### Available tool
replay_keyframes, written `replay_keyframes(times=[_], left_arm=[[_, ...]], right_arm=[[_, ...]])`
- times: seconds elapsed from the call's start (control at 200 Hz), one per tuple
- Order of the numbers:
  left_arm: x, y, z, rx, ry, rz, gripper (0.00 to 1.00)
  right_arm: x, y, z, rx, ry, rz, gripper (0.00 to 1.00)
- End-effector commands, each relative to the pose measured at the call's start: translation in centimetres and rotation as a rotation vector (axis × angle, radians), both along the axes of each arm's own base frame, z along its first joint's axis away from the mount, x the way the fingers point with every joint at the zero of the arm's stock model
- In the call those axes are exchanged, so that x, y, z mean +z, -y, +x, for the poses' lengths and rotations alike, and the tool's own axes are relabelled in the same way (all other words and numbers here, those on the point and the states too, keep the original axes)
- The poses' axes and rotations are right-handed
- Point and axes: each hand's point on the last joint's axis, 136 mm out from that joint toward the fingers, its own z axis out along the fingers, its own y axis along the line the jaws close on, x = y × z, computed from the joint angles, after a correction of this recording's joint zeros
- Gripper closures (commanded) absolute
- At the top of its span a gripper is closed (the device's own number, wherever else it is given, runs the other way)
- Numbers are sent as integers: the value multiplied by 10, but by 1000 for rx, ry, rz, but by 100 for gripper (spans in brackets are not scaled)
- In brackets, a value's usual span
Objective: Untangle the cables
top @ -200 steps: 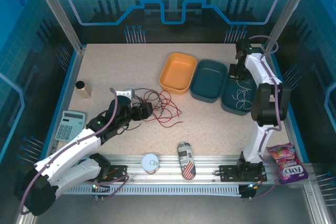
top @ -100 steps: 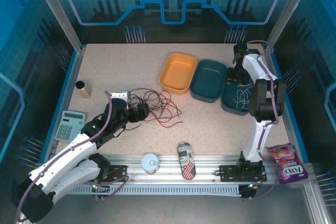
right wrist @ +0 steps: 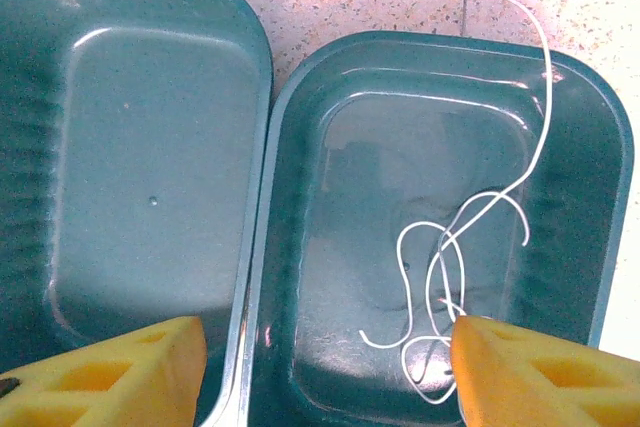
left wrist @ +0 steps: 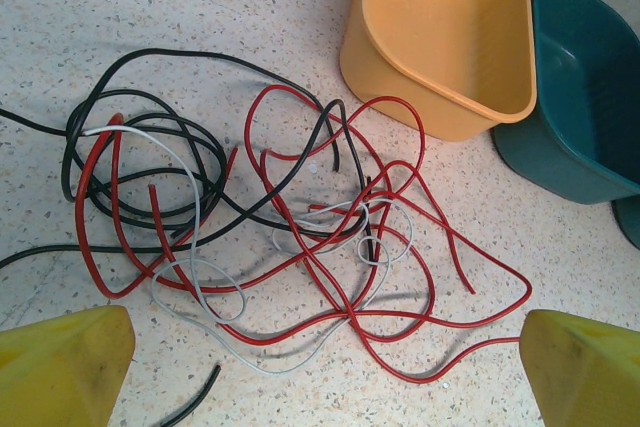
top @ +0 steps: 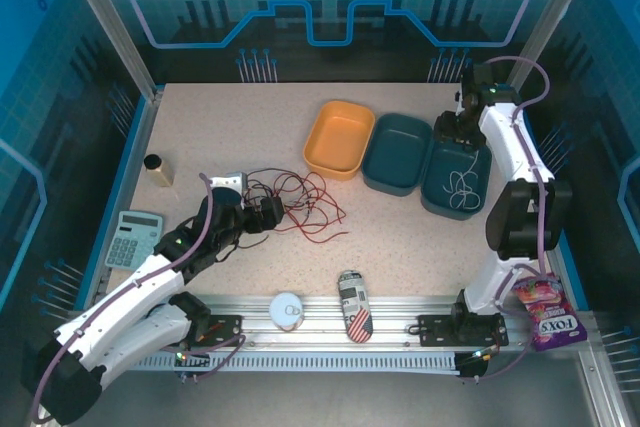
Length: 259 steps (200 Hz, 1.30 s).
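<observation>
Reads as smooth plastic insul., faint sheen, on red/blk/white cables (left wrist: 300,247). Beneath: speckled stone-look tabletop (left wrist: 200,7), matt, fine grain. Looks like moulded plastic for orange tub (left wrist: 440,37), smooth, satin; same for teal tubs (right wrist: 150,147), glossier, w/ soft highlights. Along near edge, ribbed bare-metal rail (top: 400,309), dull shine. Glossy crinkled film on candy bag (top: 545,315).

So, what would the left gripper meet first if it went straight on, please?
Most likely the tangle of cables, lying just ahead of the open left gripper, though depth is unclear.
</observation>
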Motion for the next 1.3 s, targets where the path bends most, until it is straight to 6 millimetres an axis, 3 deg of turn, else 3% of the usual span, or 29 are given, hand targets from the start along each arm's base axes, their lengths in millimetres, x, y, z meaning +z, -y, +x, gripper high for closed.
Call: replay_keyframes(times=[0.0,0.09,0.125,0.16,0.18,0.275,0.465,0.8,1.006,1.291], left_arm=[[-7,-7,-2,9,-5,34,1],[-9,-7,-2,12,-6,35,1],[-10,-7,-2,12,-6,33,1],[-10,-7,-2,11,-5,32,1],[-10,-7,-2,11,-5,31,1],[-12,-7,-2,11,-9,36,1],[-14,-6,-1,5,-21,47,1],[-20,1,9,6,-53,60,1],[-23,4,16,6,-64,72,1],[-26,8,20,-2,-76,72,1]], right_arm=[[21,9,-6,-15,29,-14,34],[25,24,-9,-63,21,-44,38],[25,30,-11,-86,16,-50,46],[23,36,-11,-104,17,-51,63],[23,40,-12,-117,20,-52,66],[11,56,-10,-162,21,-40,57],[-25,78,3,-180,-8,-81,59],[-70,96,27,-190,-63,-123,59],[-89,101,32,-194,-95,-123,60],[-102,108,30,-215,-114,-145,60]])
